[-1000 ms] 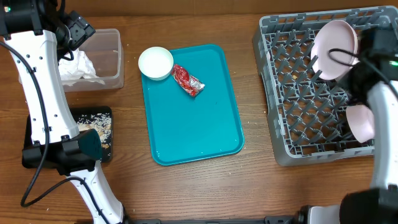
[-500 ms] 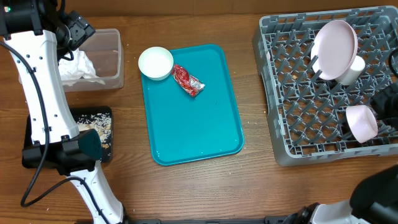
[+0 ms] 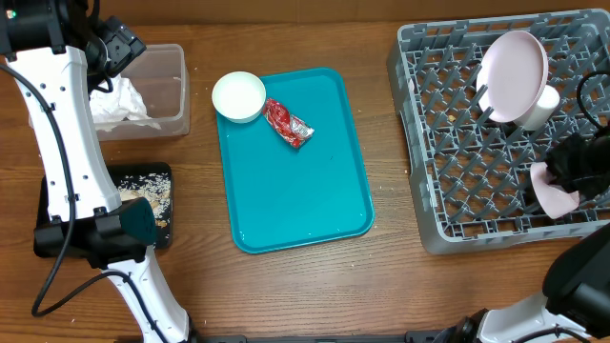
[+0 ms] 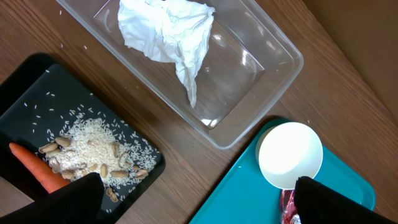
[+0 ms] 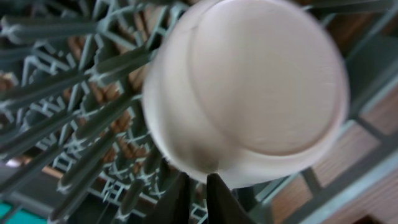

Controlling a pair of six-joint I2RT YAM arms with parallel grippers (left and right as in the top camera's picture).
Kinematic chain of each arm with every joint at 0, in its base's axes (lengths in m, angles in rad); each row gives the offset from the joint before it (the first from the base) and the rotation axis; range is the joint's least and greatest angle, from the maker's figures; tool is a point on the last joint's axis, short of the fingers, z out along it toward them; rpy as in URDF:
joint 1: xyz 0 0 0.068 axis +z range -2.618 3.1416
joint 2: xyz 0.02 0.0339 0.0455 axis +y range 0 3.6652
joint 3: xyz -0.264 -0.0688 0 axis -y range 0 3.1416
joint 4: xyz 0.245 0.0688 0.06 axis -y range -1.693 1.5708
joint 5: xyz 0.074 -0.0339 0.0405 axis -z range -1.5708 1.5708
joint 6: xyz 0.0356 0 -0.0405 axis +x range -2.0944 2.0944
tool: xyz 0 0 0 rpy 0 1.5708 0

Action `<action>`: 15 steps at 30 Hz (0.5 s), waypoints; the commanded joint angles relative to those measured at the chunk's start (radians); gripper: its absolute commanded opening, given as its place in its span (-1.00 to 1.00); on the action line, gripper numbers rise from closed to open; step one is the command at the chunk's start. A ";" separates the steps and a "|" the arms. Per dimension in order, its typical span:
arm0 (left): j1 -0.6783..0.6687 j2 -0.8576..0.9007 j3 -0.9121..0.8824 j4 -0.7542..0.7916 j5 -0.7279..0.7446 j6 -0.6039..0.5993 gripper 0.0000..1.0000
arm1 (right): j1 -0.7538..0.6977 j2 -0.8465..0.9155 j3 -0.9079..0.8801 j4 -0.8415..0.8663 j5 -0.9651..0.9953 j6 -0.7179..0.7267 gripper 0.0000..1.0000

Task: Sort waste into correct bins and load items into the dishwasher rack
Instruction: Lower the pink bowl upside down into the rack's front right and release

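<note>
Right gripper (image 5: 198,196) at the racked bowl (image 5: 261,81); grip I cannot tell. Left gripper (image 4: 199,183) spread, empty. Napkin (image 4: 168,31) binned; carrot (image 4: 34,165), scraps (image 4: 87,152) on black tray; plate (image 3: 513,65), cup (image 3: 541,107) racked. Outstanding: wrapper (image 3: 286,122) and second bowl (image 3: 238,96) on teal tray (image 3: 295,191).

The left arm (image 3: 67,133) is a long white shell with black joints, a dark teal cover (image 3: 136,221) low down and a thin black cable (image 3: 43,143) alongside. The right arm (image 3: 579,164) is white and black with a looping black lead (image 3: 579,100). Both pairs of jaws are black.
</note>
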 commanded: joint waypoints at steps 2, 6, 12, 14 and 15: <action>-0.002 0.010 -0.001 -0.002 0.004 0.019 1.00 | 0.006 0.001 -0.003 -0.014 -0.111 -0.082 -0.74; -0.002 0.010 -0.001 -0.002 0.004 0.020 1.00 | 0.005 -0.012 0.006 -0.027 -0.111 -0.081 -0.92; -0.002 0.010 -0.001 -0.002 0.004 0.020 1.00 | -0.050 -0.083 0.085 -0.020 -0.079 -0.080 -0.90; -0.002 0.010 -0.001 -0.002 0.004 0.020 1.00 | -0.079 -0.093 0.105 -0.008 -0.005 -0.052 -0.89; -0.002 0.010 -0.001 -0.002 0.004 0.020 1.00 | -0.096 -0.095 0.105 -0.001 0.058 -0.016 -0.88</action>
